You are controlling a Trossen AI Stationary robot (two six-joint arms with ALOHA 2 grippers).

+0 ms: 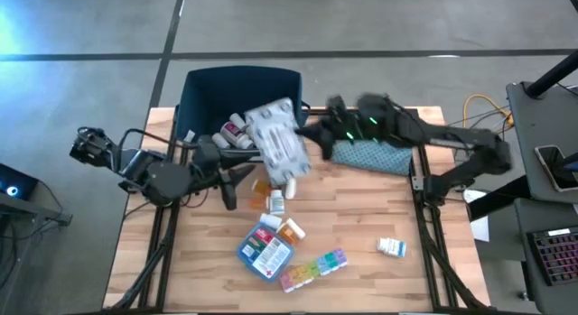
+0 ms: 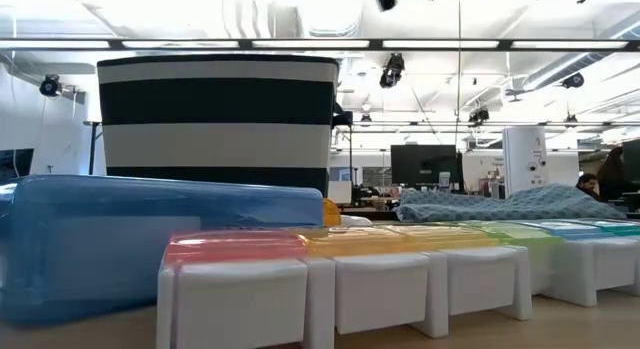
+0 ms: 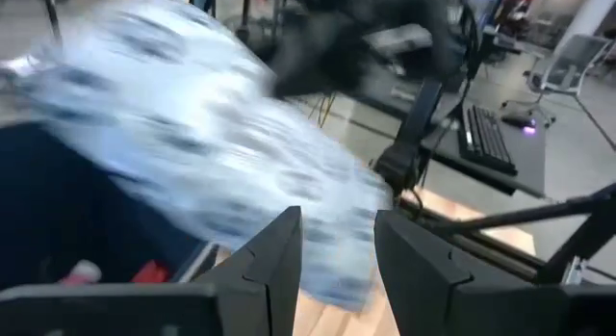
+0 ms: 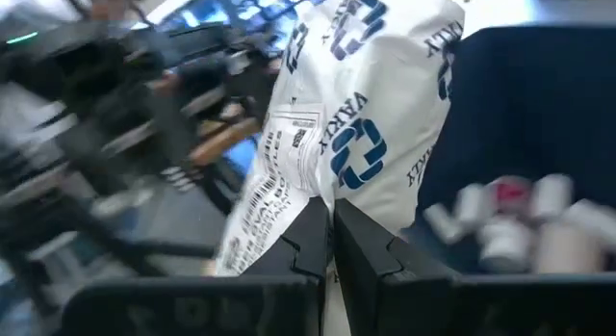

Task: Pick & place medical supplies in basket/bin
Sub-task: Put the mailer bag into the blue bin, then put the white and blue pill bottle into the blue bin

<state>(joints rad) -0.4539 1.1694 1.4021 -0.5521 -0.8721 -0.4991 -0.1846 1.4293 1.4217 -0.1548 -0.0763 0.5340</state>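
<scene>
The bin [image 1: 237, 91] is the biggest thing here: a dark navy soft-sided box at the far edge of the table [image 1: 361, 270], open on top, with a few white bottles [image 1: 237, 130] lying inside near its front wall. In the low view it rises behind everything with broad white bands across its dark side [image 2: 218, 114].

Over the bin's front right corner hangs the white wipes packet [image 1: 278, 139], a long crinkled pack printed with blue logos and a barcode, one end above the bin, the other drooping over the table. The right gripper [image 1: 307, 132] has its fingers [image 4: 371, 259] clenched on the packet's edge. The left gripper [image 1: 242, 181] sits just beside the bin's front, its fingers [image 3: 274, 254] slightly apart and holding nothing.

A teal patterned cloth pouch [image 1: 368, 156] lies under the right arm. On the table's nearer half lie the blue first-aid pouch [image 1: 265, 252], the rainbow pill organizer [image 1: 313, 267], an orange pill bottle [image 1: 291, 230], a small white bottle [image 1: 276, 203] and, well apart to the right, a small white box [image 1: 391, 247].

The packet hides part of the bin's front rim and an orange item under its lower end. In the low view the organizer [image 2: 400, 269] and pouch [image 2: 130, 239] block the bin's base, and the left wrist view shows the packet only as a blur
</scene>
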